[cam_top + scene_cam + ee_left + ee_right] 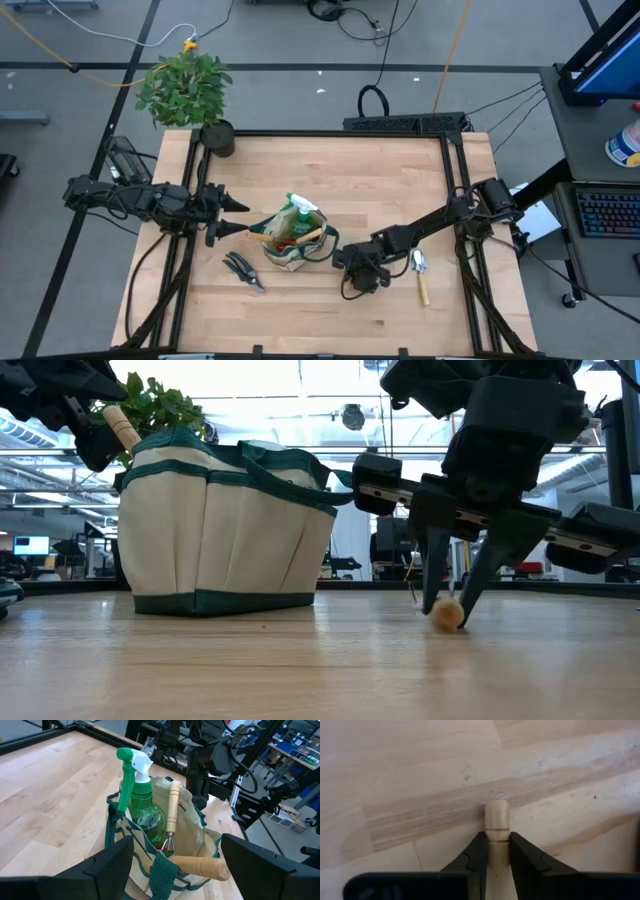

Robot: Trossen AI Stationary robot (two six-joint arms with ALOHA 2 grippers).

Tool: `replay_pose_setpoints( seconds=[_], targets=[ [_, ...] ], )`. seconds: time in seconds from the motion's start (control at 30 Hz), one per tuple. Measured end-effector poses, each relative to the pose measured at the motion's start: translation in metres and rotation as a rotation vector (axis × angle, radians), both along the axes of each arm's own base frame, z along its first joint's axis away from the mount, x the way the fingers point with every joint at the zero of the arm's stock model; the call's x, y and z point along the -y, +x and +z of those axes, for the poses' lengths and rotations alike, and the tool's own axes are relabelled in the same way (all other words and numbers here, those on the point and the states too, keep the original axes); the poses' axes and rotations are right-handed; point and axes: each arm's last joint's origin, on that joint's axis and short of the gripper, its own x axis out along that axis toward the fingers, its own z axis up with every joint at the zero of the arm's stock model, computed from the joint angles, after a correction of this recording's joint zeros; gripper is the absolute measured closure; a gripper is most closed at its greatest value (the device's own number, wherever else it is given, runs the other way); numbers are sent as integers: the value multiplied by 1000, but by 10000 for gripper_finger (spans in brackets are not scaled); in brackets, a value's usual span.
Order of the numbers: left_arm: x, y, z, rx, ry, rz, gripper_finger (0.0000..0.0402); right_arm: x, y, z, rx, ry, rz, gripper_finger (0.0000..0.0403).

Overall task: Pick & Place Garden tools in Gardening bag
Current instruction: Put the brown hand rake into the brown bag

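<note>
Slippage looks likely: right end effector (498, 852) pinches a wooden tool handle near its tip, perhaps off-balance; left end effector (175, 870) hangs open left of the bag (200, 837).

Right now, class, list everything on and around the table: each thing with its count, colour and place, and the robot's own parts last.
Bag: one, beige with green trim, middle of the table.
Spray bottle: one, green with a white trigger, upright in the bag.
Wooden-handled tools in the bag: two, one upright, one lying across the rim.
Shears: one, black, on the table left of the bag.
Trowel: one, silver with a wooden handle, on the table right of the bag.
Plant: one, green, in a black pot at the far left corner.
Left end effector: open, hovering left of the bag.
Right end effector: closed on another tool's wooden handle.
</note>
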Motion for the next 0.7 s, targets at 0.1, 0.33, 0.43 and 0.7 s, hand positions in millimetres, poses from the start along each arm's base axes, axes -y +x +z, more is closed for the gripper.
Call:
replay_pose_setpoints(
  seconds=[0.1, 0.33, 0.43, 0.7],
  targets=[
    [0, 0, 0, 0, 0, 0, 94, 0, 0, 0, -12, 3, -51, 356],
    [0, 0, 0, 0, -1, 0, 94, -4, -2, 1, -25, -24, -194, 356],
    [0, 0, 0, -1, -1, -2, 94, -8, -3, 2, -13, -48, -266, 355],
    [0, 0, 0, -3, 5, -4, 94, -17, -10, 20, 42, -46, -488, 354]
  ],
)
